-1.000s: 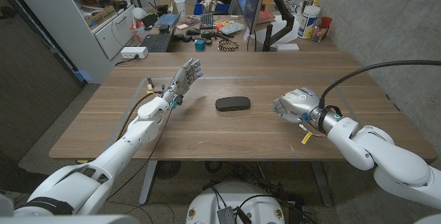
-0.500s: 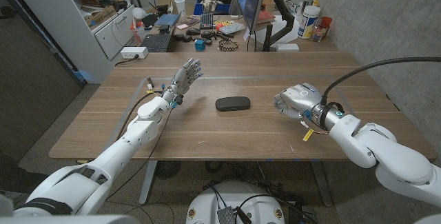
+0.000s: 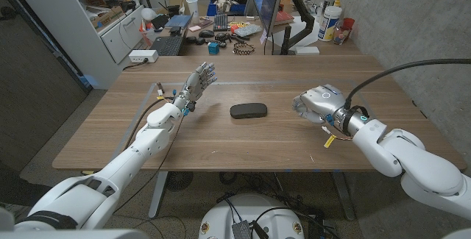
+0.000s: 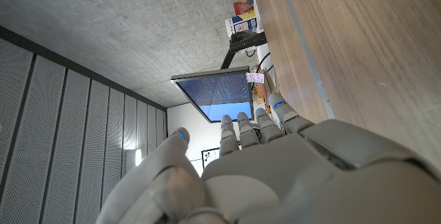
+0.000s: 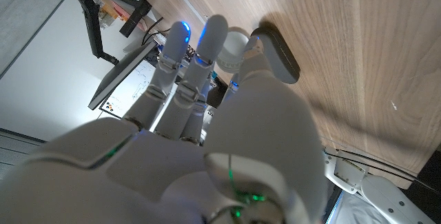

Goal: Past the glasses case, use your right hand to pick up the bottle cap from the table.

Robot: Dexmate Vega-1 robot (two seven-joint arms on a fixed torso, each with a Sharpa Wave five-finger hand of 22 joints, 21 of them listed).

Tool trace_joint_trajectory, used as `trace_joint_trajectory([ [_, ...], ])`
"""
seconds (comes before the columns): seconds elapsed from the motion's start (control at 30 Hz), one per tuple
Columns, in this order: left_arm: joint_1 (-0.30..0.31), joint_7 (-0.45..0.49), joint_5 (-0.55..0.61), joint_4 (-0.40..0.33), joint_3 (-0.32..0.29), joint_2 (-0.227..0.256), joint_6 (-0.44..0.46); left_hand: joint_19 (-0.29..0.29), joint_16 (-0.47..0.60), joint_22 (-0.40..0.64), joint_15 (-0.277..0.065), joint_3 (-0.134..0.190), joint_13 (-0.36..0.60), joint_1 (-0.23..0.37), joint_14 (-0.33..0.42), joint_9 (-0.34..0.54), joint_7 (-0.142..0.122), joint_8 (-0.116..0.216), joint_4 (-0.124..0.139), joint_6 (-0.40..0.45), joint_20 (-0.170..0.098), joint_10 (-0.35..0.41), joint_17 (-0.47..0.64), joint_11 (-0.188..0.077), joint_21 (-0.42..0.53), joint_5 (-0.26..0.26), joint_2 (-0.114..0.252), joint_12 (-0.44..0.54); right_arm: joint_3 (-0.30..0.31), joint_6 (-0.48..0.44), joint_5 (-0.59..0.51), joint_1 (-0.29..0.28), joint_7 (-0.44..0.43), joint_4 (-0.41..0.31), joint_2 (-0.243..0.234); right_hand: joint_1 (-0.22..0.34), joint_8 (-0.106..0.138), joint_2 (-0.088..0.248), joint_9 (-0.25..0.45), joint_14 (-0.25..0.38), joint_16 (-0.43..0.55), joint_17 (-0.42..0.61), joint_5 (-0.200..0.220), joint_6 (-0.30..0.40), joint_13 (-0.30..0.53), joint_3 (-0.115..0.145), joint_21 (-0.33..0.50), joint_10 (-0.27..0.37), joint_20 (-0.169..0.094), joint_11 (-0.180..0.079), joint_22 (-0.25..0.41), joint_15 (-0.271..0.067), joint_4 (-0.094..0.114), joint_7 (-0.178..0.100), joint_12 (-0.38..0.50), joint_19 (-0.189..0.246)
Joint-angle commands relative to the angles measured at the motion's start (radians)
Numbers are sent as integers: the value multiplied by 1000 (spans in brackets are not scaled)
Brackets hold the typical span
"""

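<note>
Here the wooden worktop (image 3: pixel 243 140) carries a dark oval glasses case (image 3: pixel 248 110) lying near its middle. The right robot hand (image 3: pixel 316 104) is held well above the surface toward the right edge, beside the case but apart from it, its back turned up and its fingers curled downward. In the right wrist view the right robot hand's fingers (image 5: pixel 185 65) reach out close together, and a small white round thing, seemingly the bottle cap (image 5: pixel 233 50), shows between the fingertips and the thumb. Whether the fingers actually pinch it or merely lie against it cannot be told. The dark end of the case (image 5: pixel 275 53) lies just past the thumb in that view.

The left robot hand (image 3: pixel 199 82) stands raised over the far left part of the worktop, well apart from the case, palm upright, fingers spread and holding nothing. The left wrist view shows its fingers (image 4: pixel 249 129) stretched straight toward a monitor (image 4: pixel 217 93).

Beyond the far edge stands a cluttered desk (image 3: pixel 221 33) with a keyboard (image 3: pixel 168 45) and bottles (image 3: pixel 331 20).
</note>
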Motion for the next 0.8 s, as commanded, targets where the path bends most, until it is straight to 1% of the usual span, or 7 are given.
trace_joint_trajectory([
  [0.03, 15, 6, -4, -28, -5, 11, 0, 6, 3, 2, -42, -5, 5, -7, 3, 2, 0, 1, -2, 2, -1, -3, 1, -4, -4, 6, -3, 4, 23, 12, -16, -4, -13, -2, 26, 56, 8, 57, 5, 8, 0, 6, 3, 72, 155, 29, 0, 192, -140, -98, 3, -6, 20, 62, 83, 9],
  [0.27, 29, 17, -5, -53, -11, 23, 3, 6, 3, 2, -41, -6, 5, -8, 3, 2, -1, 1, -2, 1, 0, -2, 1, 0, -4, 7, -3, 5, 36, 26, -20, -6, -22, 1, 39, 55, 8, 58, 3, 10, -2, 8, 3, 72, 158, 30, -1, 194, -140, -94, 2, -6, 21, 62, 83, 10],
  [0.43, 44, 27, -5, -77, -15, 34, 6, 5, 3, 2, -42, -6, 5, -8, 2, 2, -1, 1, -2, 2, 0, -2, 1, -1, -5, 7, -3, 5, 47, 35, -23, -12, -28, 2, 48, 56, 11, 59, 3, 10, -4, 10, 2, 73, 160, 32, -3, 196, -141, -98, 0, -6, 20, 61, 84, 10],
  [0.53, 56, 36, -6, -97, -18, 42, 7, 6, 3, 2, -42, -6, 5, -8, 2, 2, 0, 1, -2, 2, -1, -2, 1, 0, -5, 7, -3, 4, 57, 43, -23, -16, -37, 3, 53, 56, 12, 60, 3, 10, -6, 10, 2, 75, 161, 33, -3, 197, -141, -94, 0, -6, 20, 62, 84, 11],
  [0.67, 72, 49, -6, -129, -24, 55, 11, 5, 3, 2, -41, -6, 5, -8, 2, 2, 0, 2, -2, 2, 0, -2, 1, 1, -6, 7, -3, 5, 72, 55, -23, -22, -43, 2, 58, 57, 13, 59, 3, 12, -5, 12, 2, 76, 162, 34, -3, 198, -141, -98, 0, -6, 20, 63, 84, 12],
  [0.7, 76, 52, -7, -137, -25, 58, 13, 5, 3, 2, -41, -6, 5, -8, 2, 2, 0, 2, -2, 2, -1, -2, 1, 0, -6, 8, -3, 4, 76, 58, -23, -24, -44, 2, 59, 57, 14, 59, 3, 15, -4, 16, 2, 76, 163, 34, -4, 197, -141, -93, 0, -6, 20, 63, 84, 12],
  [0.8, 86, 61, -5, -159, -29, 68, 16, 6, 3, 2, -42, -7, 5, -8, 2, 2, 0, 1, -3, 2, 0, -3, 1, 0, -6, 8, -3, 4, 87, 69, -22, -27, -49, 2, 64, 57, 15, 59, 3, 13, -6, 15, 1, 76, 163, 35, -3, 201, -141, -98, 0, -6, 20, 64, 85, 13],
])
